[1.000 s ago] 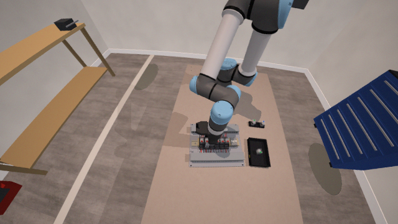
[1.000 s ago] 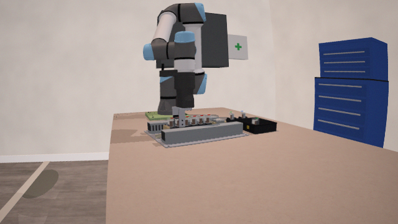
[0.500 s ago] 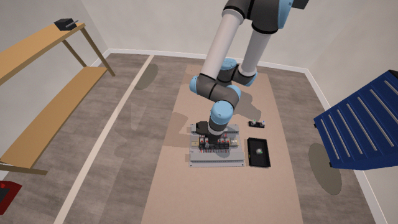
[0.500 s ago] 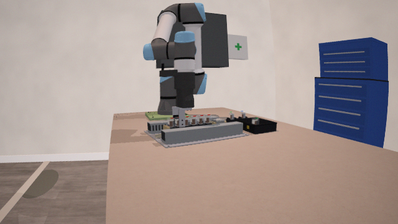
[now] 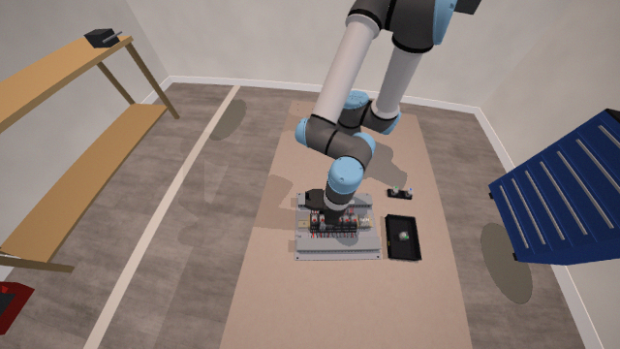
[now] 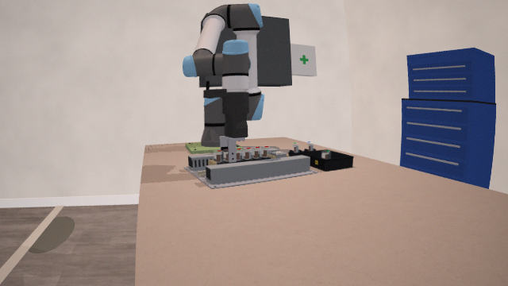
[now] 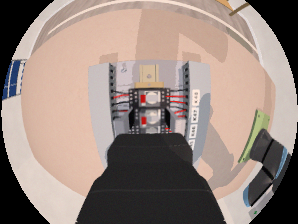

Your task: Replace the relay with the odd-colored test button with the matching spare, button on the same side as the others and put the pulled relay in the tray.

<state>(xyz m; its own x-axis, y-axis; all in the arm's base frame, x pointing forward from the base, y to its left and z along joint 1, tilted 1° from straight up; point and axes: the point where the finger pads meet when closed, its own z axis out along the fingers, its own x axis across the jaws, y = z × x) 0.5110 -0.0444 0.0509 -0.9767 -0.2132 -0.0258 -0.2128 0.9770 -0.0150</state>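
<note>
The grey panel lies under the arm, with the black tray between 3 and 4 o'clock of it in the top view, holding the pulled green-button relay, and the spare holder towards 2 o'clock bears green and blue spares. The gripper has its fingers wide open at the red-button row, where the matching spare presumably sits, so release seems in hand; next calls for a straight lift, then a check that the tops are level

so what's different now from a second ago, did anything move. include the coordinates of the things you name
Nothing visibly changed. The tool [image 5: 333, 220] [image 6: 232, 158] [image 7: 149, 115] is open over the relay row, where it was, and I see nothing newly grasped or released. The green-button relay [image 5: 403, 236] [image 6: 325, 155] stayed in the tray [image 5: 403, 258] [image 6: 339, 163], and both spares beyond the tray stayed put.
</note>
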